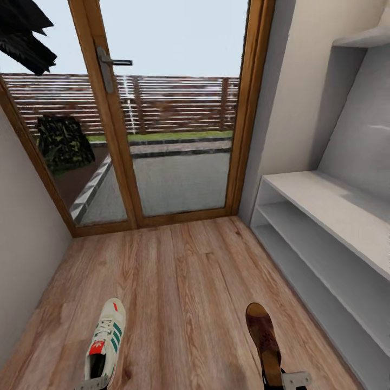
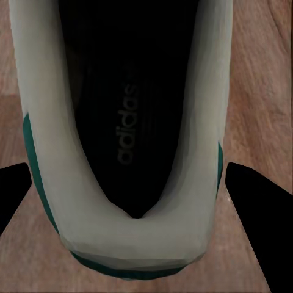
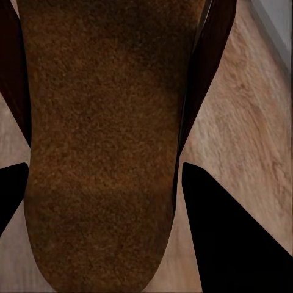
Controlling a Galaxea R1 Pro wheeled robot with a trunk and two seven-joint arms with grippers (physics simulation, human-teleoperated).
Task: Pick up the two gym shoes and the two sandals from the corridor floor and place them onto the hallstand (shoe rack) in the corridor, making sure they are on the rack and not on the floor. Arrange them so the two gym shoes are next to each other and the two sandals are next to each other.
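One white gym shoe with green stripes lies toe-forward low on the left over the corridor floor. My left gripper is shut on its heel; in the left wrist view both fingers press the heel. A dark brown sandal sits low on the right, with my right gripper shut on its rear end; the right wrist view has the fingers flanking the tan footbed. The white hallstand runs along the right wall, its shelves bare. The other gym shoe and sandal are out of view.
A wood-framed glass door with a metal handle closes the corridor ahead. A plain wall bounds the left side. A floating shelf juts out above the hallstand. Open plank floor lies between the shoes and the door.
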